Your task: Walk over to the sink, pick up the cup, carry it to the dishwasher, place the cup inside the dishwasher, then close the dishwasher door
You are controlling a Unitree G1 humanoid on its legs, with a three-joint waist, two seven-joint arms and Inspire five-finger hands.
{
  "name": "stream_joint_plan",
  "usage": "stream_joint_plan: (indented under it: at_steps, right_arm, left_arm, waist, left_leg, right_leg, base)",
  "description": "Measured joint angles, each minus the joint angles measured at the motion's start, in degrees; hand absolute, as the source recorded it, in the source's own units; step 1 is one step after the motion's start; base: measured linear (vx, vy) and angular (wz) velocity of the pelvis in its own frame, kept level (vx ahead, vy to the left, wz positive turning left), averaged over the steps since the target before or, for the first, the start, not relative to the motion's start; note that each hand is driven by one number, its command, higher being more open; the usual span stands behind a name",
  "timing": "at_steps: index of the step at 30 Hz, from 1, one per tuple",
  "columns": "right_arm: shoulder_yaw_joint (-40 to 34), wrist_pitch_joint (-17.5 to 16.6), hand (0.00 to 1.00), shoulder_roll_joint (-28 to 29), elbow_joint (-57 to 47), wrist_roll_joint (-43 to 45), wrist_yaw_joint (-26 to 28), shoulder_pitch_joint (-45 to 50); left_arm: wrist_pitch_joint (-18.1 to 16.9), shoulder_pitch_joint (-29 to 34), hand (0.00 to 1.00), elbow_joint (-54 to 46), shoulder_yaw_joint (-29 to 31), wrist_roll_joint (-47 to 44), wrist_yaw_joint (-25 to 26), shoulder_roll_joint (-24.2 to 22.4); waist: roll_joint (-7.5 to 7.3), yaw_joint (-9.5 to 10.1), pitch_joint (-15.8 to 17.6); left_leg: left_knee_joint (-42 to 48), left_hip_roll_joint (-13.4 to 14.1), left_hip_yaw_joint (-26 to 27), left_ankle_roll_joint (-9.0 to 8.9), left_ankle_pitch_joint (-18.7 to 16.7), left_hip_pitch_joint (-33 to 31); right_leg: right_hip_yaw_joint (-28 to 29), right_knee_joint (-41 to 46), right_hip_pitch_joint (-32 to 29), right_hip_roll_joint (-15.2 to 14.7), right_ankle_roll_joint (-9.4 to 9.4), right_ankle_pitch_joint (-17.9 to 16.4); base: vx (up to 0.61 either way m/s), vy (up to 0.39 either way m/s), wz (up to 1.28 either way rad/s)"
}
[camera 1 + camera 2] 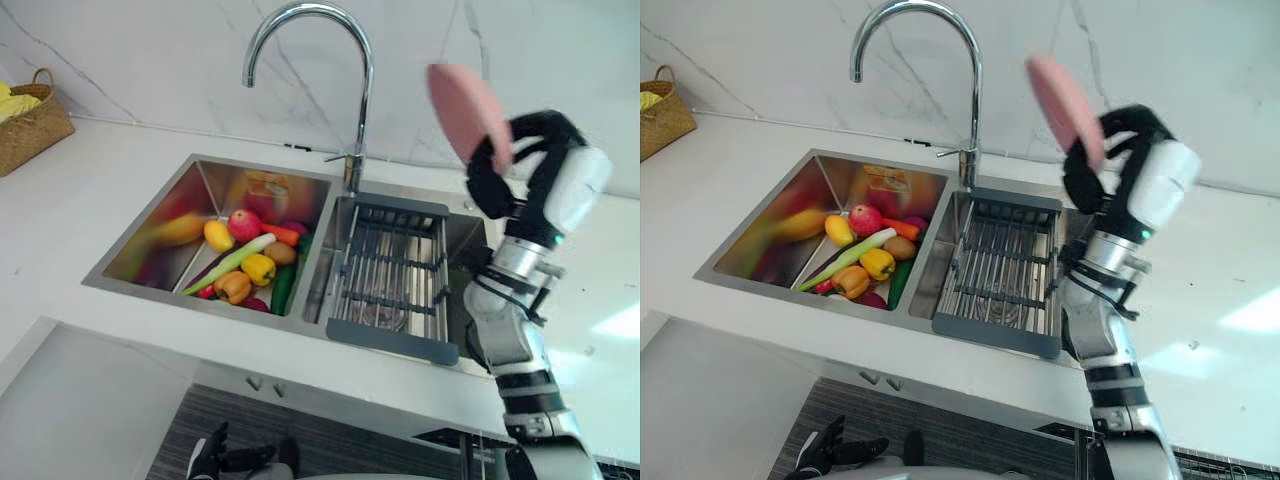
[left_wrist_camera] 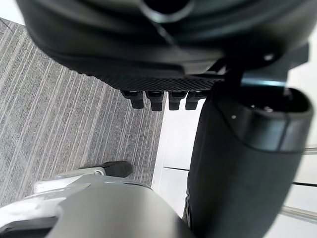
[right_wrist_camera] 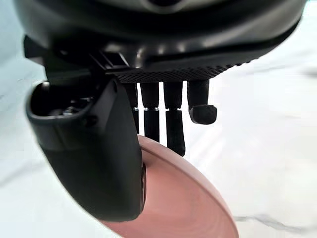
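My right hand (image 1: 512, 170) is raised above the counter at the right end of the sink (image 1: 128, 290), in front of the marble wall. It is shut on a flat, round pink dish (image 1: 463, 108), which stands on edge and sticks up past the fingers. In the right wrist view the thumb (image 3: 96, 158) lies on one face of the pink dish (image 3: 185, 201) and the fingers (image 3: 171, 126) reach over its far side. My left hand (image 1: 212, 455) hangs low beside me over the striped floor, fingers relaxed and holding nothing.
The sink's left basin holds several vegetables and fruits (image 1: 245, 262). A dark drying rack (image 1: 395, 282) spans the right basin under the tall chrome faucet (image 1: 358, 95). A wicker basket (image 1: 28, 122) stands at the counter's far left. White counter surrounds the sink.
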Motion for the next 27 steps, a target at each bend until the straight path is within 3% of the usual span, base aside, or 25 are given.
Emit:
stream_joint_plan:
  at_steps: [1, 7, 10, 13, 15, 17, 18, 21, 23, 24, 25, 27]
  right_arm:
    - [-3.1, -0.9, 0.0, 2.3, 0.0, 8.1, 1.8, 2.0]
    - [-9.0, -1.3, 0.0, 6.7, -2.6, 36.5, 13.3, 9.9]
    - [-10.9, -1.3, 0.0, 7.2, -4.4, 44.4, 16.5, 11.9]
    - [-11.6, -1.3, 0.0, 7.5, -4.8, 52.8, 21.1, 12.7]
    - [-11.4, -1.3, 0.0, 7.9, -5.1, 56.8, 25.5, 12.6]
    - [-11.4, -1.6, 0.0, 8.0, -6.2, 58.7, 26.7, 12.6]
    - [-11.4, -1.9, 0.0, 8.1, -6.7, 59.7, 26.7, 12.6]
    - [-13.2, -3.7, 0.0, 9.2, -9.7, 61.9, 26.7, 12.8]
    - [-15.6, -3.8, 0.0, 10.8, -11.2, 64.3, 26.4, 13.7]
    - [-17.6, -4.2, 0.0, 11.9, -11.6, 66.2, 26.1, 14.5]
    - [-17.6, -4.4, 0.0, 12.4, -11.7, 66.9, 26.0, 14.3]
    - [-15.8, -4.4, 0.0, 13.2, -12.0, 66.8, 26.0, 14.1]
  left_arm:
    - [0.1, 0.0, 1.0, 0.0, -0.1, 0.0, 0.4, -0.2]
    - [1.7, 0.5, 1.0, -0.1, -0.1, 0.1, 2.4, -1.1]
    - [2.1, 1.0, 1.0, -0.3, -0.1, 0.1, 2.6, -1.6]
    - [2.0, 2.5, 1.0, -0.5, 0.2, -1.9, 3.7, -2.3]
    - [0.6, 3.2, 1.0, -1.2, 1.3, -2.2, 5.0, -3.0]
    - [-0.5, 3.5, 1.0, -2.5, 1.1, 0.2, 5.1, -3.7]
    - [-0.8, 3.4, 1.0, -2.6, 1.0, 1.5, 5.0, -3.7]
    - [-0.8, 2.9, 1.0, -2.4, 0.7, 2.7, 4.6, -3.3]
    - [0.6, 2.3, 1.0, -1.8, 1.2, 3.2, 4.6, -3.1]
    - [2.2, 1.8, 1.0, -1.5, 2.4, 3.9, 4.4, -3.3]
    - [2.9, 1.6, 1.0, -1.2, 3.5, 4.7, 4.3, -3.3]
    - [3.2, 1.8, 1.0, -0.1, 6.0, 4.3, 4.2, -3.3]
  waist:
    - [0.14, -0.3, -0.1]
    - [1.34, -1.69, -0.8]
    - [2.13, -1.77, -1.3]
    - [2.55, -1.05, -1.5]
    - [2.21, -0.41, -1.2]
    - [3.12, -0.21, -1.3]
    - [3.1, -0.57, -1.3]
    - [2.98, -1.45, -0.5]
    - [2.9, -1.71, -0.2]
    - [3.88, -2.48, 0.3]
    - [4.95, -2.8, 0.9]
    - [4.58, -2.46, 2.4]
  left_leg:
    - [0.0, 0.2, 0.4, 0.01, 0.0, 0.0]
    - [0.0, 1.5, 2.1, -0.08, -0.1, 0.4]
    - [0.0, 1.9, 2.5, -0.33, -0.3, 0.6]
    - [0.5, 2.7, 5.0, -0.69, -0.9, 3.0]
    - [11.5, 3.9, 4.7, -0.84, -7.2, -0.1]
    - [17.8, 4.7, 2.3, -1.2, -11.4, -2.3]
    - [18.4, 4.6, 2.4, -1.38, -12.4, -2.3]
    - [20.9, 2.9, 4.3, 0.31, -15.2, -3.8]
    - [21.7, 3.0, 6.9, 0.87, -16.3, -3.8]
    - [21.6, 4.2, 9.6, 2.22, -16.0, -3.1]
    - [20.5, 5.6, 12.1, 2.77, -15.8, -2.1]
    - [20.1, 6.8, 16.9, 2.88, -16.1, -0.2]
  right_leg:
    - [0.5, 0.0, -0.3, 0.1, -0.18, 0.1]
    - [2.6, 0.1, -1.0, 1.2, -0.96, 0.7]
    - [3.1, 0.1, -1.0, 1.6, -1.32, 0.7]
    - [7.3, 0.5, -1.2, 2.3, -1.93, 0.9]
    - [12.5, 2.4, -3.1, 2.7, -2.5, 0.7]
    - [16.7, 3.0, -5.0, 3.7, -2.69, 1.0]
    - [18.6, 3.3, -6.1, 3.7, -2.49, 1.3]
    - [24.7, 4.3, -11.3, 3.0, -1.85, 1.7]
    - [22.7, 4.3, -12.2, 2.2, -4.16, 1.2]
    - [17.1, 4.3, -12.2, 1.9, -11.96, -3.2]
    - [14.3, 7.2, -12.8, 1.6, -12.21, -4.8]
    - [9.1, 20.4, -16.4, -0.4, -11.93, -5.4]
  base:
    - [0.01, -0.007, -0.17]
    - [-0.01, -0.019, -0.18]
    - [-0.05, -0.018, -0.11]
    - [-0.04, -0.004, -0.59]
    - [-0.03, 0.011, -1.02]
    - [-0.05, 0.015, -1.1]
    - [-0.07, 0.083, -1.13]
    - [-0.09, 0.149, -1.28]
    - [-0.06, 0.154, -0.97]
    - [-0.07, 0.181, -0.96]
    - [-0.06, 0.152, -1.1]
    - [-0.06, 0.12, -1.36]
